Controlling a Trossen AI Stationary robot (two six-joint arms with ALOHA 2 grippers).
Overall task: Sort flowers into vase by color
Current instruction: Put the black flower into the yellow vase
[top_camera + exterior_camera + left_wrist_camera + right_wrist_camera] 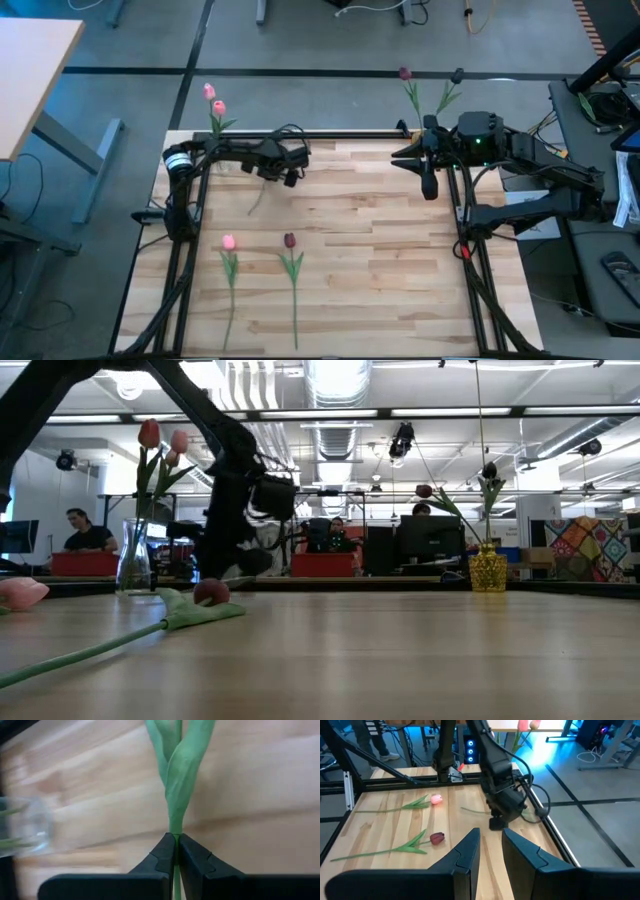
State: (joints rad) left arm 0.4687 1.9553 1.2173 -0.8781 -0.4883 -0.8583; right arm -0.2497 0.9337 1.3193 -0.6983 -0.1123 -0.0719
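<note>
Nearest the low camera, a pink-headed artificial tulip [20, 593] and a dark maroon-headed artificial tulip [210, 591] lie flat on the pale wooden plank surface [380, 250], long green stems stretched along the boards, still unsorted. At the far left corner, the left claw [176, 851] is pinched tight on the thin green stem of another artificial flower [177, 765], its leaves fanning out ahead of the fingers. By my reading, the step in hand is carrying this stem to the clear glass vase [132, 555] just beside it, which already holds pink tulips. Next, the stem end must be lined up over the vase mouth and lowered in upright. That arm reaches along the far edge, wrist bent downward. Over at the far right, near the yellow patterned vase [487, 570] with dark blooms, the right claw [490, 851] waits, fingers narrowly parted and holding nothing.
</note>
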